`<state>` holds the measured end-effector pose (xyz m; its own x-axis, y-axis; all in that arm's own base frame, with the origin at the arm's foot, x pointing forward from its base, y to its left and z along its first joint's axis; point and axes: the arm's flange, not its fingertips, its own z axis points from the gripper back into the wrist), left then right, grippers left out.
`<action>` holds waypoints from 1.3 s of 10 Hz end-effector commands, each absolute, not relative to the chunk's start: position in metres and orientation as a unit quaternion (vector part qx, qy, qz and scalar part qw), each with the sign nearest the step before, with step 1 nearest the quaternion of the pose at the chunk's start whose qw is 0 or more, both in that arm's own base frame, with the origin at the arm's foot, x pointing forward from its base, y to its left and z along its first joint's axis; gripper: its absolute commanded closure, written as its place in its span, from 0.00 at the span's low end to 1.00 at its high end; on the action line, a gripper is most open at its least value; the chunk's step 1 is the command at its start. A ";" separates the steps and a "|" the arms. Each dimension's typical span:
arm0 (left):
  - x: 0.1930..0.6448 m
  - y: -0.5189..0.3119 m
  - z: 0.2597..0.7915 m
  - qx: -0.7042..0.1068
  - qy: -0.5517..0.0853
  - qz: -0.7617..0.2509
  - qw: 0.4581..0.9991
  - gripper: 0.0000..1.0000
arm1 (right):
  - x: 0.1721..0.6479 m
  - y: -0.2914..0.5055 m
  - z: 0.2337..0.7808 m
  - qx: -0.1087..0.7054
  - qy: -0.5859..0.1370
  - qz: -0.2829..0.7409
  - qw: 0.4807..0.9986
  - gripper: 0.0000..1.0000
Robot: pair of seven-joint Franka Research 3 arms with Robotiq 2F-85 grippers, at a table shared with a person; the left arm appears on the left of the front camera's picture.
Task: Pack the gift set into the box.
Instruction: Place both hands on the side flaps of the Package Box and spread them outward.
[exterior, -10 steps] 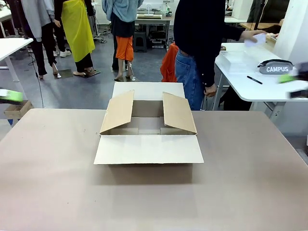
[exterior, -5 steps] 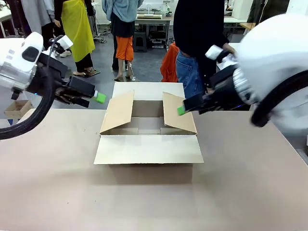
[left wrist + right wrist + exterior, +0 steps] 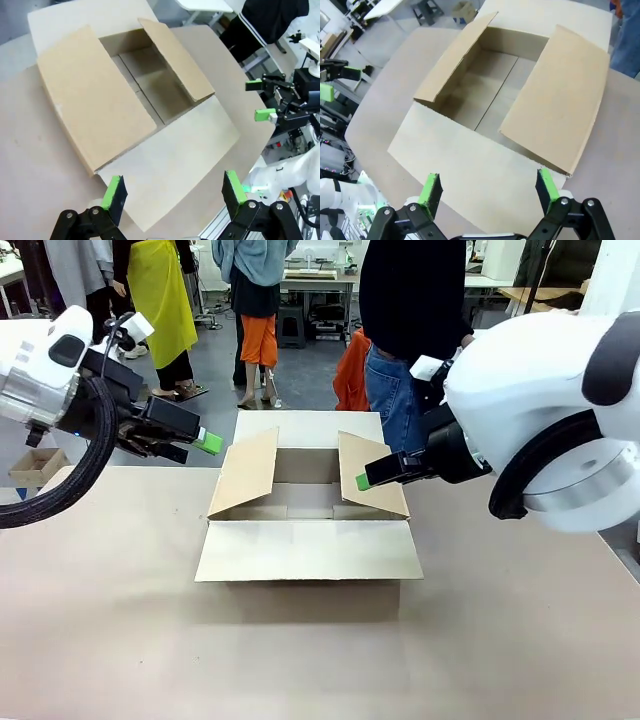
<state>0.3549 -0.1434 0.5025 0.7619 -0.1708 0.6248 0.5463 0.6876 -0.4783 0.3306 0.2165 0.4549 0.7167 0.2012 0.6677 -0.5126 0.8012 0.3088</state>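
1. The box (image 3: 305,502) stands open in the middle of the table (image 3: 120,630), nearer the far edge. Its inside is bare, and its long axis runs along the table's near edge.
2. The long flaps (image 3: 310,550) lie flat toward the near and far edges. The short flaps (image 3: 245,472) stand half raised at both ends and, I judge, narrow the way in.
3. The right gripper (image 3: 365,480) hangs at the right short flap, jaws apart and holding nothing; it is the nearer one.
4. The left gripper (image 3: 207,441) hovers beside the other short flap, toward the left edge, jaws also apart and empty.
5. A person (image 3: 410,300) stands behind the far edge.
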 end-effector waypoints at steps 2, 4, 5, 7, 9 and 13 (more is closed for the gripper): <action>0.348 -0.185 0.533 -0.234 -0.309 -0.262 0.884 0.00 | 0.330 0.213 0.466 0.245 -0.309 0.195 0.898 0.00; 0.394 -0.247 0.554 -0.164 -0.253 -0.277 0.912 0.00 | 0.330 0.213 0.466 0.245 -0.309 0.195 0.898 0.00; 0.418 -0.273 0.557 -0.124 -0.243 -0.251 0.928 0.00 | 0.330 0.213 0.466 0.245 -0.309 0.195 0.898 0.00; 0.453 -0.306 0.550 -0.063 -0.247 -0.181 0.950 0.00 | 0.330 0.213 0.466 0.245 -0.309 0.195 0.898 0.00; 0.482 -0.317 0.537 -0.067 -0.215 -0.109 0.968 0.00 | 0.330 0.213 0.466 0.245 -0.309 0.195 0.898 0.00; 0.495 -0.302 0.525 -0.039 -0.219 -0.118 0.968 0.00 | 0.330 0.213 0.466 0.245 -0.309 0.195 0.898 0.00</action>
<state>0.4776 -0.2968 0.5273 0.8416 -0.2652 0.4704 0.3181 0.9474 -0.0350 0.3301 0.2142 0.4588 0.7156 0.2041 0.6681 -0.5170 0.7978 0.3101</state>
